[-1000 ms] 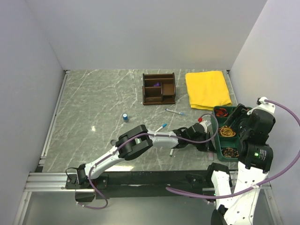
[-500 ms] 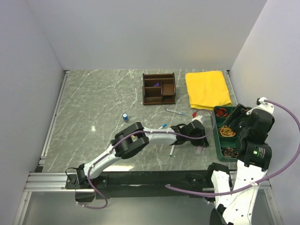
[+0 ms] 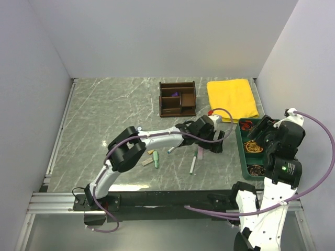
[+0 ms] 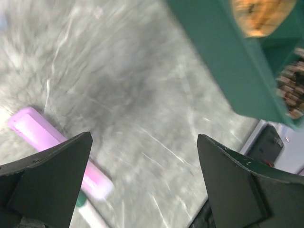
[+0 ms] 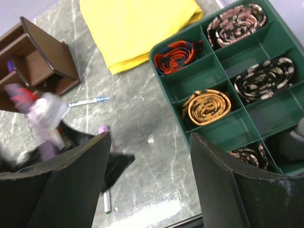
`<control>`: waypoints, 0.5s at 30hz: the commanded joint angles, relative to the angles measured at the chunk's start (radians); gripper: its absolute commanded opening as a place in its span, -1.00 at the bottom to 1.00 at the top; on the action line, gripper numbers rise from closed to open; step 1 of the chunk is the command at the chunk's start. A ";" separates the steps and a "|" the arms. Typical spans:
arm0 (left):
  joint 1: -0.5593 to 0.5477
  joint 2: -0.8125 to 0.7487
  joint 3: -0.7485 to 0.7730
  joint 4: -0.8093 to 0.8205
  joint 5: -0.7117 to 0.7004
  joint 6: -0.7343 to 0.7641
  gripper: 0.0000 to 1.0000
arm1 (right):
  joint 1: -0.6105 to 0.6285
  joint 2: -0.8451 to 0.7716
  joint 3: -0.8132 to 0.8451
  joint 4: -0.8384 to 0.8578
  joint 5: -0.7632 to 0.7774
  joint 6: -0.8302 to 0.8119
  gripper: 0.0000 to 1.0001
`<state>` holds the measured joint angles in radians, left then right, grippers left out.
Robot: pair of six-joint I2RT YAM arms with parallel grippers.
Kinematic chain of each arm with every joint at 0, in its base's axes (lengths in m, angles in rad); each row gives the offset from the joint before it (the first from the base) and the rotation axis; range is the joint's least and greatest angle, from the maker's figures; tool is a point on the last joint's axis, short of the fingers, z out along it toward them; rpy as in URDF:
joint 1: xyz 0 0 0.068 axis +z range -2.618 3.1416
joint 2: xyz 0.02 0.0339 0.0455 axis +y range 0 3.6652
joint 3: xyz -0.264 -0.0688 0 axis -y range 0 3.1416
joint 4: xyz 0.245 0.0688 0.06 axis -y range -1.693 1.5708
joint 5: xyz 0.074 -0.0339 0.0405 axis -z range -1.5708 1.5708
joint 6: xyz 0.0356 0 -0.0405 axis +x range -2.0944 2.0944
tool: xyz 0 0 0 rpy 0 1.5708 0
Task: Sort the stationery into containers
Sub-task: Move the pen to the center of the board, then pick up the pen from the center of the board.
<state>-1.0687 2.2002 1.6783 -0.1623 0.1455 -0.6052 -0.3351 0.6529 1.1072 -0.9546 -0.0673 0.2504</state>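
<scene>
Left wrist view, blurred, alone shows a pink eraser [image 4: 38,129] on the grey surface [image 4: 142,85] just beside the left pincer [image 4: 145,137], its fingers apart and empty, and the green tray [image 4: 223,61] to the right. Right wrist view alone shows coiled bands [image 5: 207,107] in that tray under the right pincer [image 5: 149,137], also spread and empty. From above, the left arm [image 3: 157,138] stretches rightward, low between the wooden organiser [image 3: 178,98] and the tray, with a slim pen [image 3: 192,166] just near of it and a yellow cloth [image 3: 232,99] beyond.
</scene>
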 commanded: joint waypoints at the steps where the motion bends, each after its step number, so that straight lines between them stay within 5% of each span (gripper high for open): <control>1: -0.046 -0.201 0.078 -0.095 -0.111 0.220 0.99 | -0.008 0.016 0.005 0.080 -0.043 0.006 0.51; 7: -0.042 -0.255 0.011 -0.184 -0.489 0.239 0.99 | -0.008 0.057 -0.018 0.155 -0.091 0.009 0.52; 9: -0.019 -0.269 0.026 -0.258 -0.589 0.118 0.59 | -0.008 0.082 -0.014 0.177 -0.101 0.016 0.52; 11: 0.006 -0.283 0.008 -0.255 -0.523 0.108 0.38 | -0.008 0.100 -0.018 0.198 -0.106 0.026 0.52; 15: 0.061 -0.231 0.032 -0.273 -0.296 0.180 0.46 | -0.007 0.111 -0.040 0.228 -0.117 0.041 0.52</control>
<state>-1.0554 1.9396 1.6985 -0.3813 -0.2653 -0.4610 -0.3367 0.7517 1.0813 -0.8085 -0.1570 0.2733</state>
